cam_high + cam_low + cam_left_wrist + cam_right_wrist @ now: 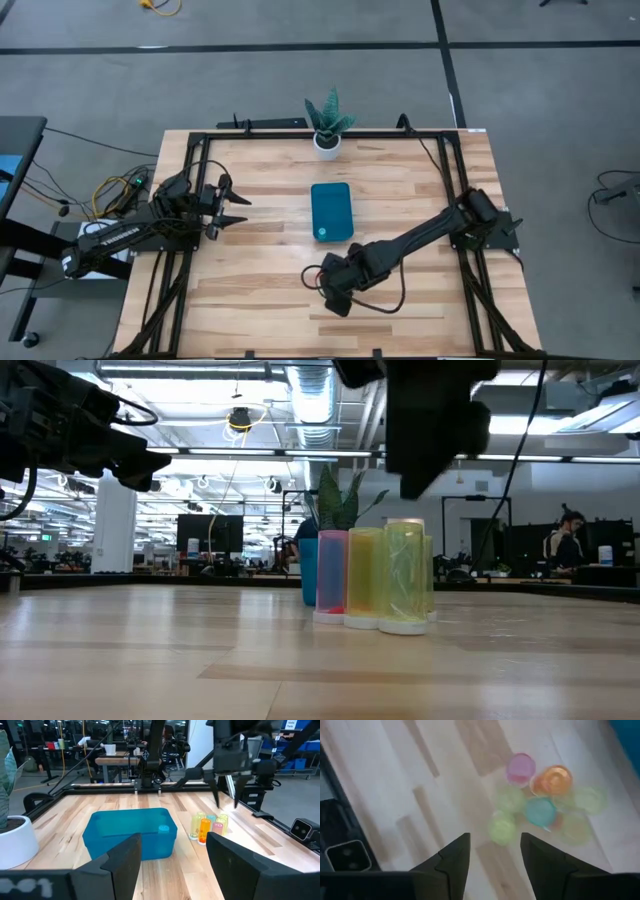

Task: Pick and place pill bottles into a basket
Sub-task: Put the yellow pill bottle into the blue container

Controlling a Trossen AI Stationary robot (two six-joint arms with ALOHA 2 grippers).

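Right wrist view looks straight down past the right tool [490,857], whose two dark fingers stand apart with nothing between them, onto a tight cluster of pill bottles [547,802] standing upright on the wooden counter [420,795], caps facing up: a pink one, an orange one, a teal one and several pale yellow-green ones, touching each other just ahead of the fingertips. From the low camera the bottles [375,580] show as short cylinders with their long axes vertical, directly beneath the dark tool hanging over them, with the potted plant [340,500] behind. From overhead, the right tool [335,290] hovers over the near middle of the counter, and the teal basket [331,211] lies just beyond it, long axis running away toward the plant [328,125]; one small bottle [163,828] already sits in its near corner. The left tool [232,208], fingers spread and empty, waits well off to the side, pointing at the basket.
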